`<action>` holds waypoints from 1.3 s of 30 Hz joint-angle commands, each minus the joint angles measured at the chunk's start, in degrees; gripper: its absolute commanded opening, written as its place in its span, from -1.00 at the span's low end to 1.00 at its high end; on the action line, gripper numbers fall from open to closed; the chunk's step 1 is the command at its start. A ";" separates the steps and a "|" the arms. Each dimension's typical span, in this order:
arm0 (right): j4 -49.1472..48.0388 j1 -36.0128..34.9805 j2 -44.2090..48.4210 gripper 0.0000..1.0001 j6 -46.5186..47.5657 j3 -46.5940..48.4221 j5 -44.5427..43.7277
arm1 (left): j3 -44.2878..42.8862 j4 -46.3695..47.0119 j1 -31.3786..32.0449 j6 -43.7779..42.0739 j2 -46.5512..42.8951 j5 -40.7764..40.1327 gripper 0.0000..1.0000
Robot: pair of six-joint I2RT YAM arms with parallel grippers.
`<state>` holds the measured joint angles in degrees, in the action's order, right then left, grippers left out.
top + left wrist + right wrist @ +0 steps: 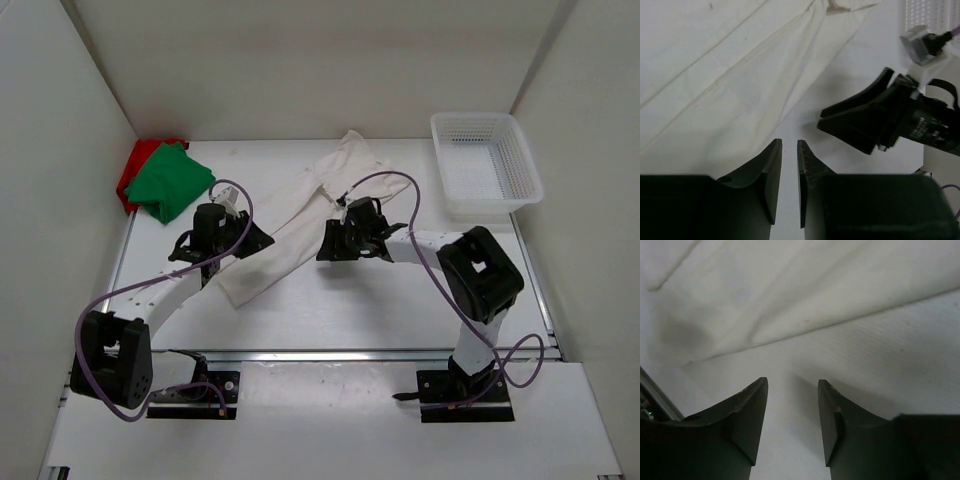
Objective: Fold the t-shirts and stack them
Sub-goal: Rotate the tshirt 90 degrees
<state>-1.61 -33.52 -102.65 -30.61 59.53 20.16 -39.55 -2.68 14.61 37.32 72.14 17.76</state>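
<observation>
The white t-shirt (300, 210) lies as a long folded strip running diagonally across the table's middle, seen also in the left wrist view (715, 75) and the right wrist view (790, 290). At the back left, the green t-shirt (172, 182) rests folded on the red t-shirt (133, 170). My left gripper (258, 240) (789, 142) hovers at the strip's left edge, its jaws a narrow gap apart with only table between them. On the strip's right side, my right gripper (325, 248) (792, 384) stands open and empty over bare table beside the cloth's edge.
A white mesh basket (485, 165) stands at the back right, its corner showing in the left wrist view (935, 10). The right arm's gripper body (880, 120) is close to the right of the left one. White walls enclose the table.
</observation>
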 commanded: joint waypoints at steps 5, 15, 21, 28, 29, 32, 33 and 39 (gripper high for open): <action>-9.47 -0.32 -6.85 -0.09 -6.12 1.99 -6.98 | 1.05 -0.05 1.38 -1.02 -3.59 -0.70 -0.38; -6.30 2.83 -11.97 -1.00 -7.27 5.44 -4.80 | -2.02 -1.36 2.88 -1.81 -1.92 -1.93 -0.36; 3.41 11.35 3.67 -1.00 0.97 -9.50 -0.57 | -7.64 -2.77 6.04 -2.86 2.91 -4.13 -0.22; 8.12 19.89 14.14 -0.02 2.67 -11.89 -2.04 | -5.01 -3.82 5.70 -2.95 4.59 -4.92 -0.04; 7.15 20.16 14.41 -0.01 2.49 -10.76 -3.19 | -3.88 -4.96 5.17 -3.48 4.33 -5.36 -0.04; 6.70 20.95 9.95 0.06 2.57 -3.49 -11.52 | -1.50 -6.20 3.42 -4.01 3.45 -5.29 0.00; 6.62 21.30 7.14 0.09 2.66 -0.32 -12.94 | -0.02 -5.85 3.75 -3.58 3.10 -4.58 -0.01; 8.10 24.29 -9.29 0.28 3.80 16.29 -23.68 | 3.43 -4.26 4.46 -3.39 0.02 -4.13 -0.02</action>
<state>5.80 -11.00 -106.67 -27.83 70.70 4.21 -36.34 -7.90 18.65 34.50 75.61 13.26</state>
